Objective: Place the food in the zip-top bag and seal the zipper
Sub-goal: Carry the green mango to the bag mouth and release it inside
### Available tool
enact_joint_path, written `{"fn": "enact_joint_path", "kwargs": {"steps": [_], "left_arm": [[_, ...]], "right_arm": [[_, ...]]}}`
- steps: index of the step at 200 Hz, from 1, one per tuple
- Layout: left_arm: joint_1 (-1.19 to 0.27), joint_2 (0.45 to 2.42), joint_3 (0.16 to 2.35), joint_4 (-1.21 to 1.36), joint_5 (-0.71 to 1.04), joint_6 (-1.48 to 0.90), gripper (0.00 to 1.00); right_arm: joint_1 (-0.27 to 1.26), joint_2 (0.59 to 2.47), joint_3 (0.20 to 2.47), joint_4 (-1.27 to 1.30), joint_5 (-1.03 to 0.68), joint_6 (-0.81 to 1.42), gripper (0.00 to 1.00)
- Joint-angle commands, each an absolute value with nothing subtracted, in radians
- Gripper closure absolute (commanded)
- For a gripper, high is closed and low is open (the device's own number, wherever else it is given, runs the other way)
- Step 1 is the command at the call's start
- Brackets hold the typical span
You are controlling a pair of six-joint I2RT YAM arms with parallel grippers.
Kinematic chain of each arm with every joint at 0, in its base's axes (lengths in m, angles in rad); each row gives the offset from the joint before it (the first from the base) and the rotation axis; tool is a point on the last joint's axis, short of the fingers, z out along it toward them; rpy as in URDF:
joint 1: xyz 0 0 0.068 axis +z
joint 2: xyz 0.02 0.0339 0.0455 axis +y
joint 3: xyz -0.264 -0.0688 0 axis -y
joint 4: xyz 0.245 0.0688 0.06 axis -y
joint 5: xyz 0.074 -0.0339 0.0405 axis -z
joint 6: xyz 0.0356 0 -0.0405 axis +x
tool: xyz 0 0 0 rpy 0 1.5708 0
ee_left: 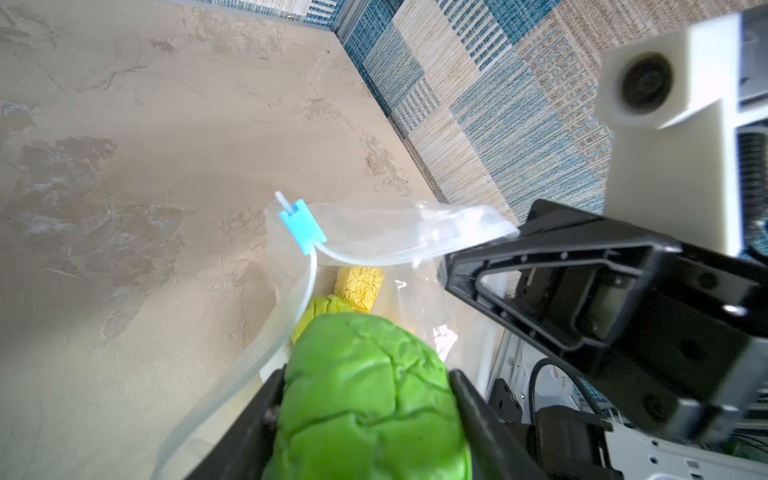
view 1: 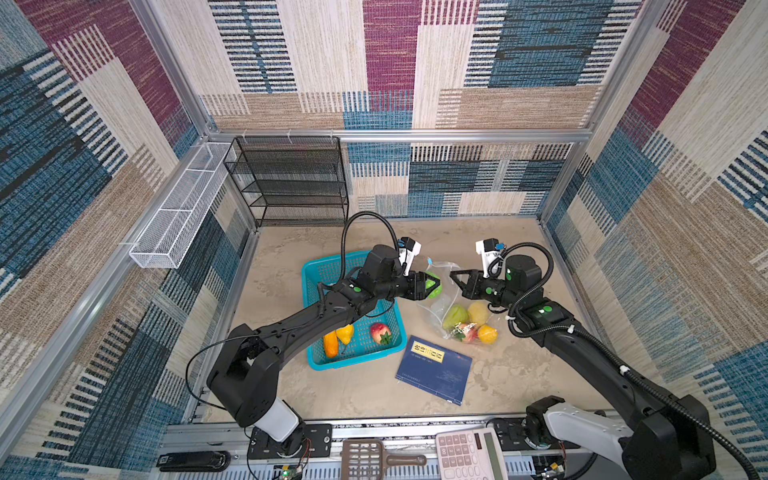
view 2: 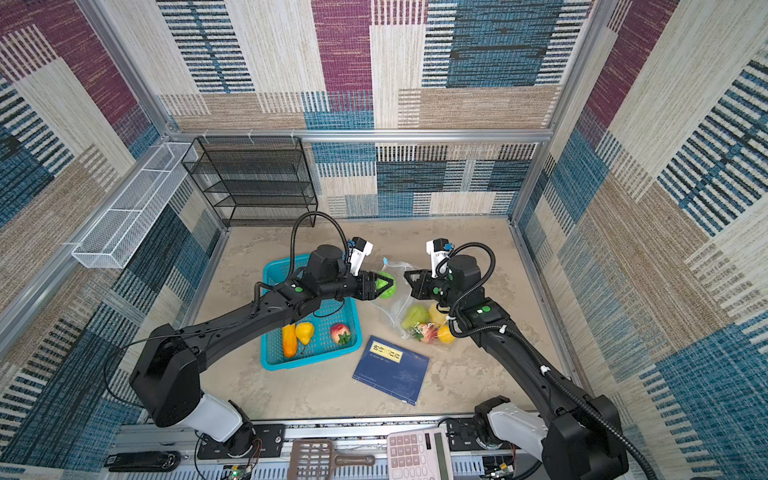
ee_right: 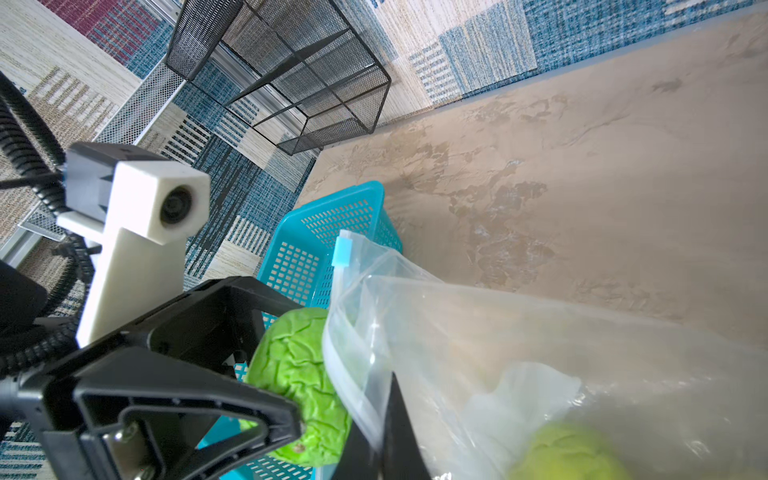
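Observation:
My left gripper is shut on a bumpy green food piece, held at the mouth of the clear zip-top bag. My right gripper is shut on the bag's rim and holds the mouth up and apart. The zipper's light-blue slider sits at the far end of the mouth. Inside the bag lie green, yellow and orange food. Orange, yellow and red pieces lie in the teal basket.
A blue book lies in front of the bag and basket. A black wire rack stands at the back left, with a white mesh tray on the left wall. A calculator and brown scoop sit at the front edge.

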State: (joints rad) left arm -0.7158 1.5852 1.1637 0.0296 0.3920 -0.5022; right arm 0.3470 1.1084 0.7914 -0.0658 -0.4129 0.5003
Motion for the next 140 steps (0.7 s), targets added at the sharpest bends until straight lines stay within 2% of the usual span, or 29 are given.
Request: {"fn": "enact_joint_path", "kwargs": {"steps": [1,67,95,118,140], "left_arm": [[-0.735,1.603,1.191,-0.005,0.323,-0.434,0.53],[-0.795,1.682,1.299,-0.238,0.057,-0.359,0.53],[-0.798,1.719,1.329,-0.293,0.018,-0.364,0.52],[-0.797,1.739,1.34,-0.305,0.038,-0.375,0.46],[-0.798,1.741,1.346,-0.311,0.063,-0.387,0.37]], "right_arm": [[0.347,1.099,0.792,-0.024,-0.43,0.516,1.0],[0.347,1.075,0.786,-0.02,-0.44,0.508,1.0],[0.348,1.066,0.783,-0.02,-0.441,0.505,1.0],[0.347,1.066,0.781,-0.02,-0.442,0.503,1.0],[0.348,1.067,0.777,-0.018,-0.441,0.505,1.0]]}}
